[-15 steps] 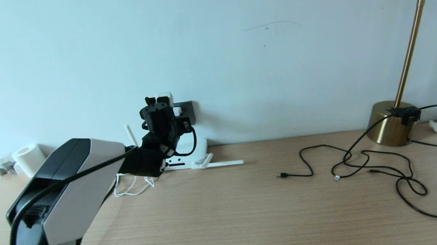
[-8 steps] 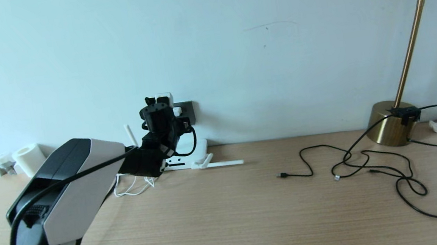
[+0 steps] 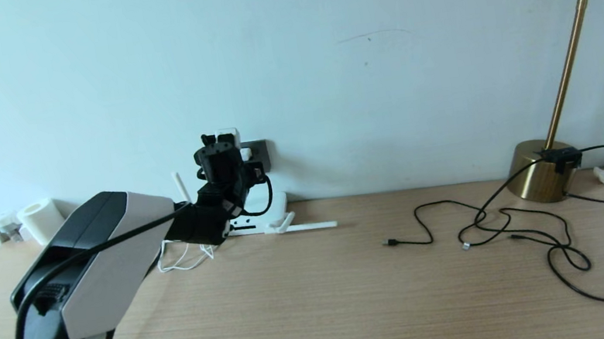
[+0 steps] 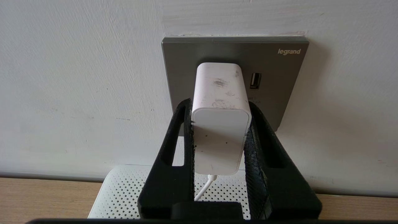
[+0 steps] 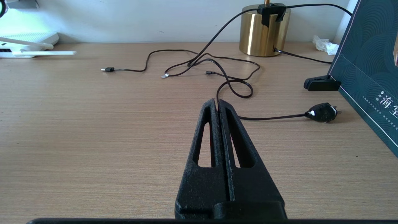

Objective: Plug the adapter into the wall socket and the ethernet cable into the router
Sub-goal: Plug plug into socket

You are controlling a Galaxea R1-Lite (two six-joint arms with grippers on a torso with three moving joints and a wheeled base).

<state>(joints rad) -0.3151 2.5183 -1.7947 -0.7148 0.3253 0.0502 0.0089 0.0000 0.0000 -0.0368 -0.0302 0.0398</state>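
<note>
though the left arm hides much of it in the head view, the left claw (image 3: 223, 145) is raised at the wall socket (image 3: 259, 153), with the adapter (image 3: 227, 135) showing white just above the black fingers. the router (image 3: 275, 207) lies flat on the surface (image 3: 321, 308) right below, one antenna (image 3: 310, 227) stretched along the wood. thin black cables (image 3: 515, 234) sprawl well apart to the right, near a brass lamp base (image 3: 536, 172).

in the left wrist view, the left claw (image 4: 220, 124) is closed on the adapter (image 4: 220, 121), a pad on each flat side of its rear half. the adapter is a small white block with rounded edges, scuffed grey on top, its front end against the dark grey wall socket (image 4: 279, 65) beside a small usb port. its thin white cord (image 4: 203, 188) drops from the rear face toward the perforated router (image 4: 118, 193). it looks light, rigid and smooth, so i judge the flat sides the sound place to grip, and a straight push safer than any twist.

in the right wrist view, the right claw (image 5: 219, 104) is closed on nothing, low over the surface (image 5: 93, 140). i cannot pick out the ethernet cable with certainty.
</note>
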